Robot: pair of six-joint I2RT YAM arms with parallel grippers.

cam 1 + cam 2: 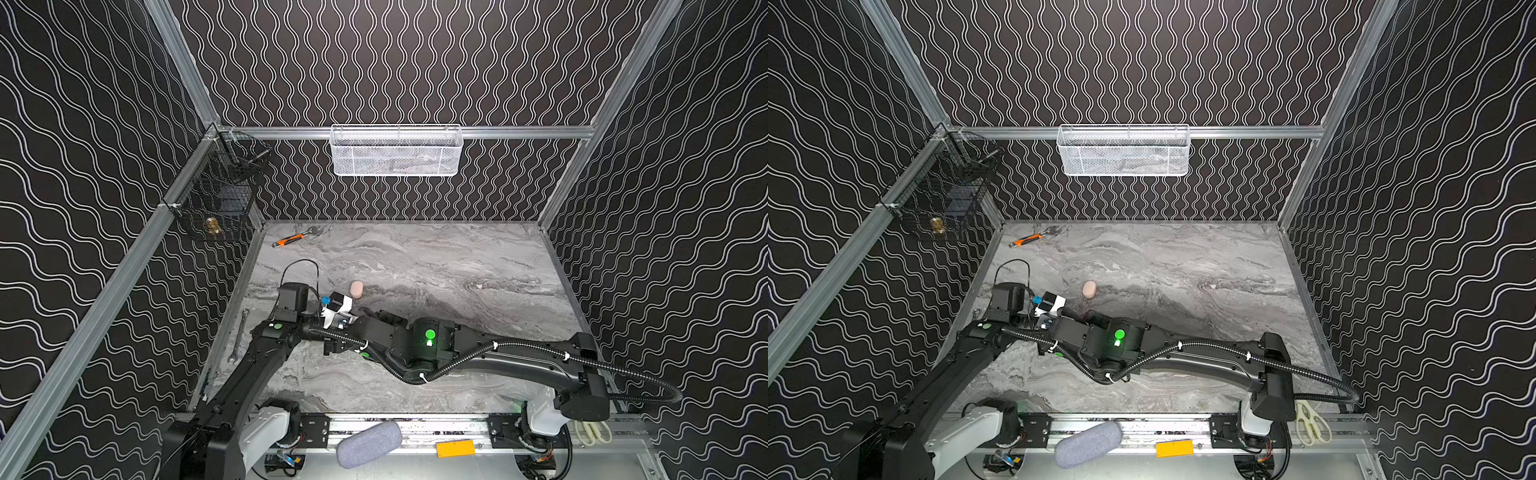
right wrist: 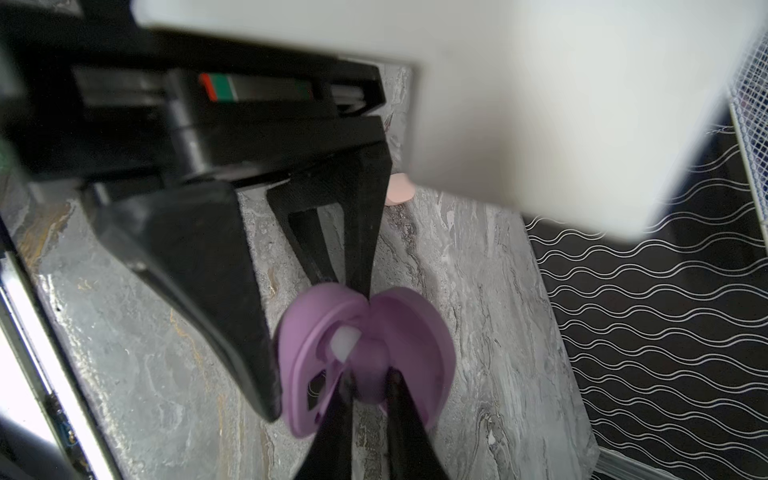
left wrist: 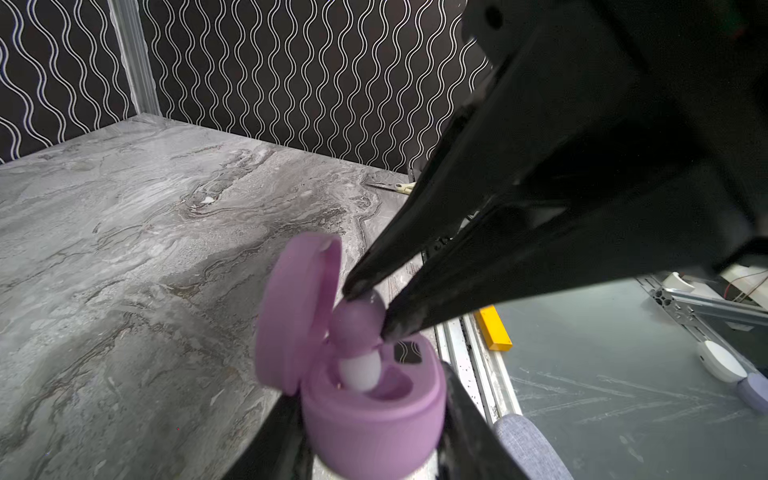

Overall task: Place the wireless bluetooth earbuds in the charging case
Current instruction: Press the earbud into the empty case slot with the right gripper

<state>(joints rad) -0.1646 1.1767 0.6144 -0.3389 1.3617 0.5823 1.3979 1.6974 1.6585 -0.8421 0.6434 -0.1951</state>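
Observation:
In the left wrist view my left gripper (image 3: 374, 434) is shut on the base of a lilac charging case (image 3: 365, 415), whose lid (image 3: 291, 316) stands open. My right gripper (image 3: 372, 309) reaches in from above, shut on a lilac earbud (image 3: 357, 332). The bud's white tip (image 3: 359, 374) dips into a socket of the case. The right wrist view shows the same grip: the right gripper (image 2: 370, 380) pinches the earbud (image 2: 370, 357) over the open case (image 2: 299, 345). In both top views the crossed arms hide the case and both sets of jaws.
A peach pebble-shaped case (image 1: 356, 289) lies just beyond the wrists, and a tiny white bit (image 1: 479, 286) further right. An orange-handled tool (image 1: 291, 240) and a wrench (image 1: 239, 336) lie at the left. A grey pouch (image 1: 369, 442), yellow block (image 1: 455, 449) and scissors (image 1: 1310, 422) sit on the front rail.

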